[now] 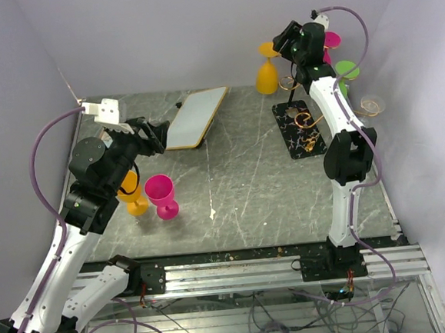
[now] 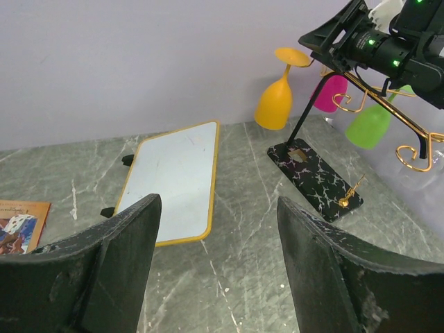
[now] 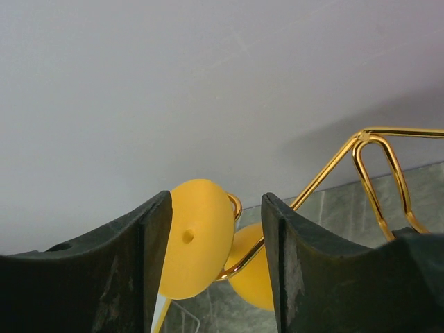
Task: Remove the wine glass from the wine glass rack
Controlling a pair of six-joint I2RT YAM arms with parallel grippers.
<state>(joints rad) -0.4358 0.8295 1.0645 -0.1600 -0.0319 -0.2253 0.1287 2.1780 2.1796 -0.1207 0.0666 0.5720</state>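
Observation:
The wine glass rack [image 1: 303, 128] stands at the back right on its black veined base [image 2: 316, 177], with gold wire arms [image 3: 333, 163]. An orange wine glass [image 1: 267, 72] hangs upside down from its left arm, as the left wrist view [image 2: 276, 97] also shows. My right gripper [image 1: 283, 42] is open, its jaws on either side of that glass's round foot [image 3: 196, 239] and apart from it. A pink glass [image 2: 329, 94] and a green glass [image 2: 368, 125] hang on other arms. My left gripper [image 2: 217, 201] is open and empty above the table at the left [image 1: 156, 135].
An orange glass [image 1: 132, 194] and a pink glass [image 1: 162, 196] stand upright on the table near the left arm. A white yellow-rimmed board [image 1: 195, 116] lies at the back centre. A clear glass [image 1: 372, 104] sits at the right edge. A printed card [image 2: 17, 223] lies at the left.

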